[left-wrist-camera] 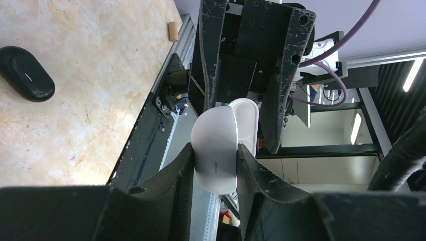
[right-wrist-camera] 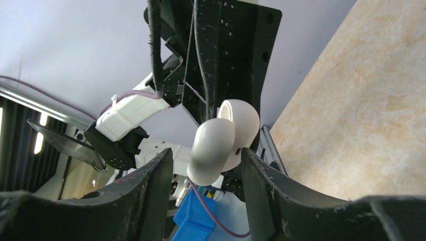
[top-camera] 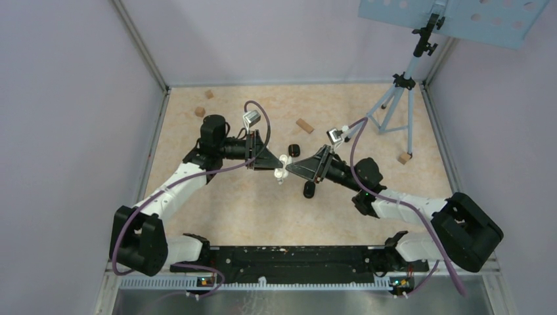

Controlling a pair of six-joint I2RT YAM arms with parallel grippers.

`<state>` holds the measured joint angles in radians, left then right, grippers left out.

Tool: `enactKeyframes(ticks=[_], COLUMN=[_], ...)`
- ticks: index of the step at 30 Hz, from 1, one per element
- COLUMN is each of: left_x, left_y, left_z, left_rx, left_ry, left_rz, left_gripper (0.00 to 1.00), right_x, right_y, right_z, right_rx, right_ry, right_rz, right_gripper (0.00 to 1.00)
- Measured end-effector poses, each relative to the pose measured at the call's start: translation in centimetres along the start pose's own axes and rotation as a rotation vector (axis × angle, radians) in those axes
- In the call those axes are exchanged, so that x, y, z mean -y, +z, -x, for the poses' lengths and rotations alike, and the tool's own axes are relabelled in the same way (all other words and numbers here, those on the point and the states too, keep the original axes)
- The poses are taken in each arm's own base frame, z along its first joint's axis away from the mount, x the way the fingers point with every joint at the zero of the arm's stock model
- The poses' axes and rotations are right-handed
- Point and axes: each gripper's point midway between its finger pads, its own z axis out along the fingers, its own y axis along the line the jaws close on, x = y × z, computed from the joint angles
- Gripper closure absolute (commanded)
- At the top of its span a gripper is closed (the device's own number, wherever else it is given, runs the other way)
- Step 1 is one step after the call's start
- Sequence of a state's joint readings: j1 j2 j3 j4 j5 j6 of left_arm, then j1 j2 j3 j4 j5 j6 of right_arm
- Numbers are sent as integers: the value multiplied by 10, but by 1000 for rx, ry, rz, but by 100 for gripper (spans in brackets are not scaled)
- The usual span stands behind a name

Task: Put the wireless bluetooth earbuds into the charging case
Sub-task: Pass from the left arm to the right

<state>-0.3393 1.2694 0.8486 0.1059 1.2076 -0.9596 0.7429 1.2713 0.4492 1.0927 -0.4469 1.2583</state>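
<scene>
A white charging case [top-camera: 282,159] is held in the air between my two grippers above the middle of the table. My left gripper [top-camera: 276,168] is shut on its body [left-wrist-camera: 215,158], and the lid [left-wrist-camera: 247,120] stands open. My right gripper [top-camera: 289,170] faces it from the other side. Its jaws are open around the case [right-wrist-camera: 213,145], and the case lies close against one finger [right-wrist-camera: 253,170] and apart from the other. A small white earbud shows just below the case in the top view.
Two black oval cases [top-camera: 294,150] [top-camera: 309,189] lie on the table under the grippers; one shows in the left wrist view [left-wrist-camera: 25,73]. Wooden blocks [top-camera: 304,125] [top-camera: 200,111] [top-camera: 404,158] are scattered about. A tripod [top-camera: 394,98] stands at the back right.
</scene>
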Motion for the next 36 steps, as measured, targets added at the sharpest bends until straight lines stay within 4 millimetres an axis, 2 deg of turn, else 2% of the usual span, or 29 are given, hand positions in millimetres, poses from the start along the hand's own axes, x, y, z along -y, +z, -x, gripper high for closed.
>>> enactKeyframes(ticks=[8,16,19,23,34,36], left_x=[-1,-2,-2,0,9,8], left_y=[0,-1,-1,-1,-5,-5], left_z=[-1,-1,-1,0,1,0], left_rx=[-1,1,3,4,53,51], left_ry=[-4,-6,-5,18,119,118], left_rz=[1,2,2,-5,17,19], left_gripper=[100,100,100,100,100,97], right_x=[-4,3,2,1,-7,-8], right_y=[2,5,5,5,4,4], right_z=[2,1,1,1,1,1], right_rx=[3,0,2,3,12,10], right_ry=[-5,17,24,49,73,75], right_rz=[13,4,10,12,53,53], right_gripper=[53,67,75,99,100,100])
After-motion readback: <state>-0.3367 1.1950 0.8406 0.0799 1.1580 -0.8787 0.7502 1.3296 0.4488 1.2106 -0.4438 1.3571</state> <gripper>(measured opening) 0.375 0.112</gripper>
